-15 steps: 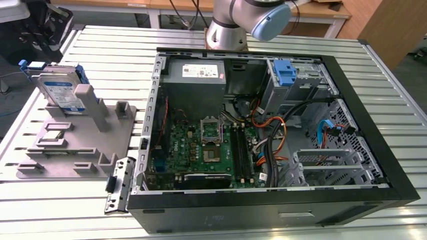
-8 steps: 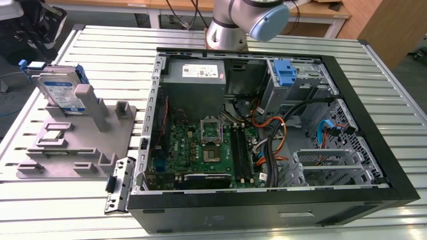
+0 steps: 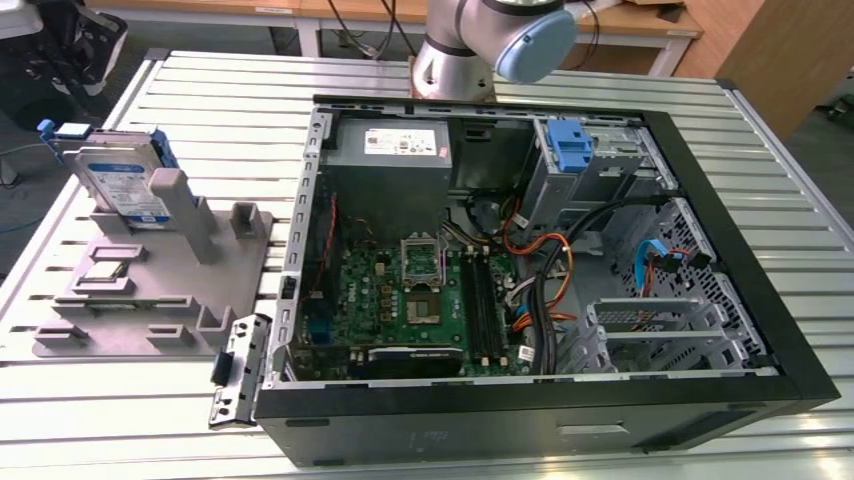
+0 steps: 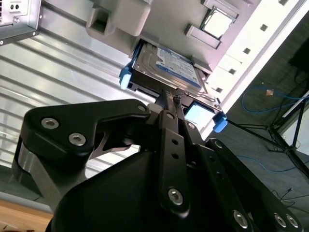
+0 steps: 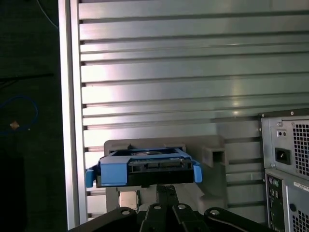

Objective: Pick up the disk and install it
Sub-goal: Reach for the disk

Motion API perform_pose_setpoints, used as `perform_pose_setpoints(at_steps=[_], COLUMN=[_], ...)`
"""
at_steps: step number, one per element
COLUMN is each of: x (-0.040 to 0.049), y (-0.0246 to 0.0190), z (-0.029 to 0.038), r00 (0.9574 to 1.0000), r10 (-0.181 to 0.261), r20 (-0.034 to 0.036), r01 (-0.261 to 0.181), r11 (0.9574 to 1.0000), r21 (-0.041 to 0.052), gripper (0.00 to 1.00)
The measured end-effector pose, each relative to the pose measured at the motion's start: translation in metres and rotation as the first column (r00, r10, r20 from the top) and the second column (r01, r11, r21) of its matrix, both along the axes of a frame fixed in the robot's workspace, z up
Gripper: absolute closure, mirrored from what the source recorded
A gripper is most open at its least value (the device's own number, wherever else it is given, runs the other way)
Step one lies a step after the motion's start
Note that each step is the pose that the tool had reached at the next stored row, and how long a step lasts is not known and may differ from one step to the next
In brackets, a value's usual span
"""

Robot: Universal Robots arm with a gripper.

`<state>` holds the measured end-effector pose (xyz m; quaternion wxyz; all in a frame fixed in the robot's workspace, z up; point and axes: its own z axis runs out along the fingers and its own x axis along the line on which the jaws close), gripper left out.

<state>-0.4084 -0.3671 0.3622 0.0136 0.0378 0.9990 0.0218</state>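
The gripper (image 4: pixel 172 99) is clenched shut on nothing, pointing toward the disk (image 4: pixel 169 67) and clear of it. The disk stands on edge in a grey holder (image 3: pixel 147 290) on the slatted table (image 3: pixel 200 90), at the exterior view's left of the open computer case (image 3: pixel 747 300).

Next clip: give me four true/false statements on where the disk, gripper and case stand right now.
1. The disk stands upright in the grey fixture, outside the computer case. True.
2. The gripper is clamped on the disk. False: its jaws are shut on nothing, short of the disk.
3. The case is open, with the motherboard exposed. True.
4. The fixture lies at the exterior view's right of the case. False: it lies at the left.
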Motion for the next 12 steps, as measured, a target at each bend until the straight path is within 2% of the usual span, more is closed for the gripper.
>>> perform_pose_setpoints(at_steps=[4,12], x=[-0.0047,-0.0094], y=[0.0032,0.0042], z=[-0.0034,-0.0140], r00=[1.0000,1.0000], r10=[0.000,0.000], r20=[-0.0009,-0.0031], r01=[0.000,0.000], r11=[1.0000,1.0000], r21=[-0.0002,-0.0001], gripper=[0.90,0.90])
